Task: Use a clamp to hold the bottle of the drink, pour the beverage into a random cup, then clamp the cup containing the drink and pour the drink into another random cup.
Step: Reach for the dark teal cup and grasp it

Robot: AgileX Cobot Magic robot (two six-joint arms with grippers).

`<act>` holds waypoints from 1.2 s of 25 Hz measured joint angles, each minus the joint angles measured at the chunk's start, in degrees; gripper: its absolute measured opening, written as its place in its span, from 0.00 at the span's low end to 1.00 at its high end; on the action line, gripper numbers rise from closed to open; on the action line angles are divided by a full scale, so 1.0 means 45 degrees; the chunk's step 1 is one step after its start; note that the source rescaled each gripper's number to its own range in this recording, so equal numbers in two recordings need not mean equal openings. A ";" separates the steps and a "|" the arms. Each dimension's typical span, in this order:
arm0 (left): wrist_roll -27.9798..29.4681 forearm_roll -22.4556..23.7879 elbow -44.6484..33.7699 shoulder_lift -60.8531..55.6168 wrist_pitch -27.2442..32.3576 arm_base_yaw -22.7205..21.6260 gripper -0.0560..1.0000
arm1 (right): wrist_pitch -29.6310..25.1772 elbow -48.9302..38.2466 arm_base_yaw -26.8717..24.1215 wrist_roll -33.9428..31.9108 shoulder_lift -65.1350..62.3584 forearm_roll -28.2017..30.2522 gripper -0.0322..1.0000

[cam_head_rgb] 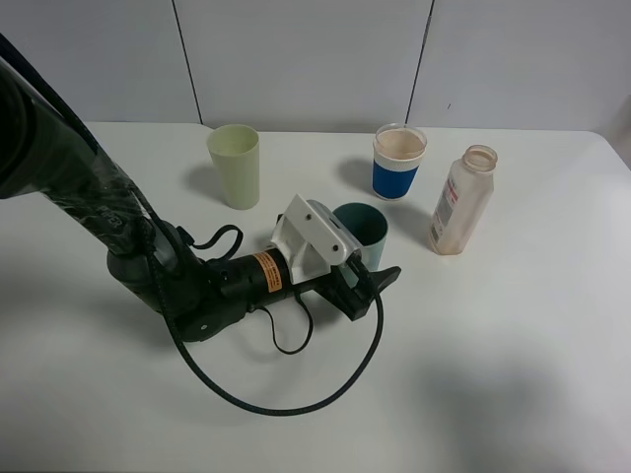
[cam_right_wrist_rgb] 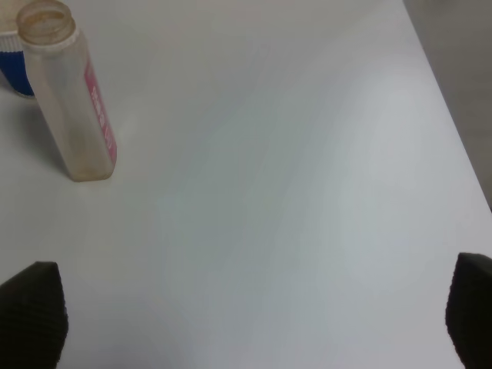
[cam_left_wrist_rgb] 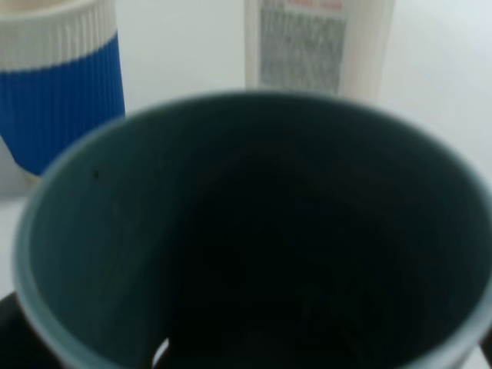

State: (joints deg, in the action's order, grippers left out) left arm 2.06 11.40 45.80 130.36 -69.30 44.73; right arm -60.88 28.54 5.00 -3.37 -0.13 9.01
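Teal-green plastic tumbler [cam_left_wrist_rgb: 254, 231] fills the left wrist view, its inside too dark to tell if any drink is in it. The left gripper [cam_head_rgb: 363, 254] has jaws at full width either side of it, not closed on it, contact unclear. Looks like 2nd half of task, clamping the cup: next move calls for closing w/o crushing, lifting level, then carrying to the pale yellow-green plastic tumbler [cam_head_rgb: 235, 166] behind-left of the teal one & tipping. Small translucent plastic bottle [cam_head_rgb: 460, 202] stands upright to the right of the teal tumbler; right gripper [cam_right_wrist_rgb: 250, 323] is wide open, empty, over the white table [cam_right_wrist_rgb: 307, 192].
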 joint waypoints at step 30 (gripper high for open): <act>-0.0002 0.0864 0.1086 0.0647 0.0003 0.0000 0.07 | 0.0000 0.0000 0.0000 0.0000 0.0000 0.0000 1.00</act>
State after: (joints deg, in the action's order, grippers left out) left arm 2.05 15.29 50.69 133.28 -69.28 44.73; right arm -60.88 28.54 5.00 -3.37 -0.13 9.01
